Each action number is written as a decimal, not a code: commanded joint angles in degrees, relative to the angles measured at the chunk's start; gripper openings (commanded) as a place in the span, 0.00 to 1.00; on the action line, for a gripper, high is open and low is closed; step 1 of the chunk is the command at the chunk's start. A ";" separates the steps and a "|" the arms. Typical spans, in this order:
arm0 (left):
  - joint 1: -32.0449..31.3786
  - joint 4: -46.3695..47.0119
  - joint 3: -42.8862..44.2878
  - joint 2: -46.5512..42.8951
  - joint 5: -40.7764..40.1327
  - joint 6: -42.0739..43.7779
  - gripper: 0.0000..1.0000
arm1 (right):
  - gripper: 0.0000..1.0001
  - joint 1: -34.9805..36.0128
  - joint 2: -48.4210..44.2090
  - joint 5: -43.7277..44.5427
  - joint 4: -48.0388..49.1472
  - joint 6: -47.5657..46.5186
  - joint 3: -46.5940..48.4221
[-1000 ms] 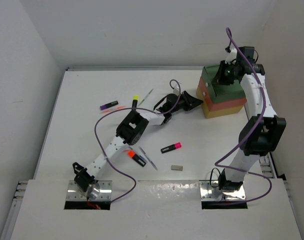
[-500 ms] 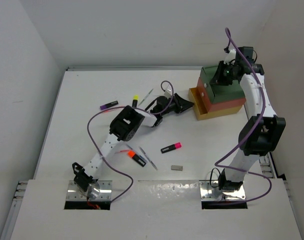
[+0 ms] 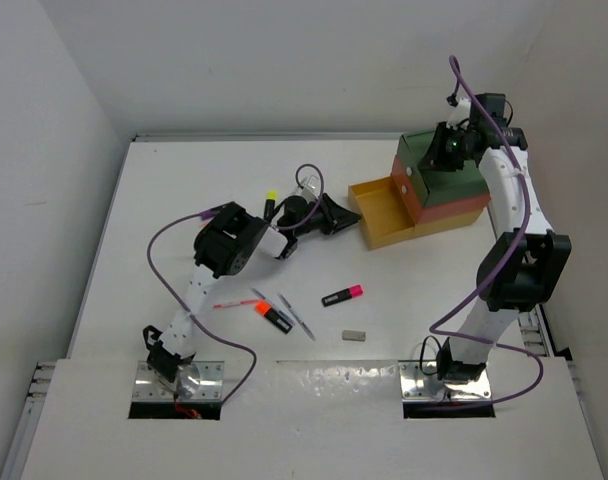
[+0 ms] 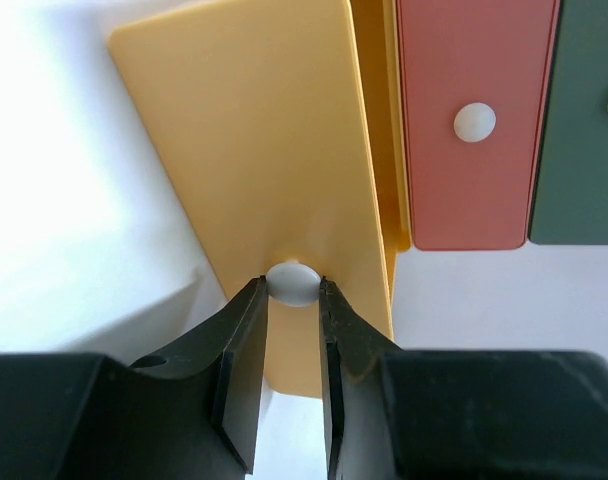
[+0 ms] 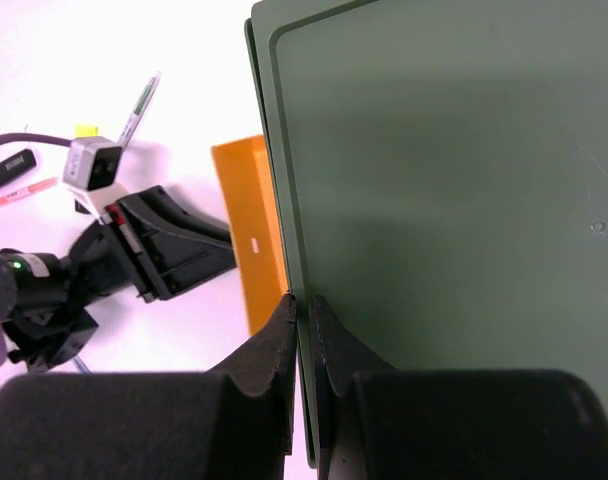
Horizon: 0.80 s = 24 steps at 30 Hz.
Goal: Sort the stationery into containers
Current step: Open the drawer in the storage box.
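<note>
The containers stand at the back right as a stack: green drawer point(image 3: 439, 160) over coral-red point(image 3: 454, 205), with the yellow drawer point(image 3: 382, 212) pulled out to the left. My left gripper point(image 3: 344, 215) is shut on the yellow drawer's white knob point(image 4: 292, 280). My right gripper point(image 3: 446, 148) is shut on the green box's front top edge point(image 5: 284, 200). On the table lie a pink-capped highlighter point(image 3: 342, 295), an orange-capped highlighter point(image 3: 272, 315), a grey pen point(image 3: 296, 315), a red pen point(image 3: 232, 303), a grey eraser point(image 3: 354, 336) and a yellow-capped highlighter point(image 3: 270, 203).
A purple-capped highlighter point(image 5: 9, 165) and a pink pen point(image 5: 19, 193) lie at the back left, mostly hidden by my left arm in the top view. Another thin pen point(image 5: 139, 105) lies behind the left gripper. Walls close the table at the back and sides.
My left gripper has moved left with the knob, and the yellow drawer has slid out of the stack. The right gripper has stayed on the green box.
</note>
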 commanded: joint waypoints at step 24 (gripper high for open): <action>3.70 -4.88 -9.17 -12.91 3.39 9.48 0.97 | 0.10 1.34 1.59 2.39 -2.55 0.63 -0.90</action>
